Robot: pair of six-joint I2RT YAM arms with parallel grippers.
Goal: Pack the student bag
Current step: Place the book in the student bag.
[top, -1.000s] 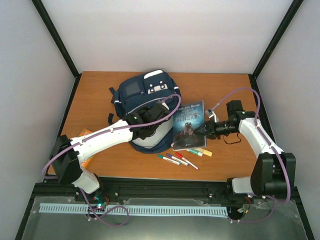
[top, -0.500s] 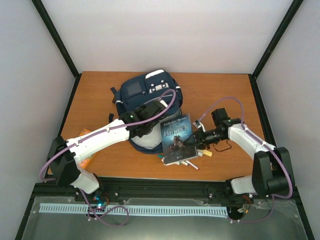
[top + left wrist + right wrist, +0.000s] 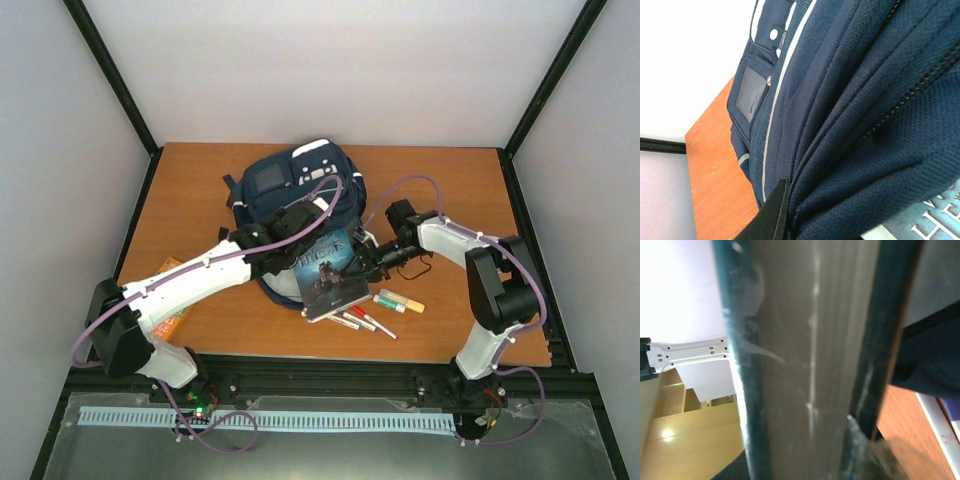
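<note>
The navy student bag lies at the back middle of the table, its opening toward me. My left gripper is shut on the fabric edge at the opening. In the left wrist view one black finger presses against folds of the bag. My right gripper is shut on a dark-covered book and holds it tilted at the bag's mouth. The book's page edge fills the right wrist view, hiding the fingers. A corner of the book shows in the left wrist view.
Several markers and a yellow-green highlighter lie on the table in front of the book. An orange flat item lies at the left under my left arm. Black frame posts stand at the table's corners.
My right gripper has carried the book left, from beside the bag to its mouth, uncovering the markers. My left gripper, on the bag's edge, stayed in place.
</note>
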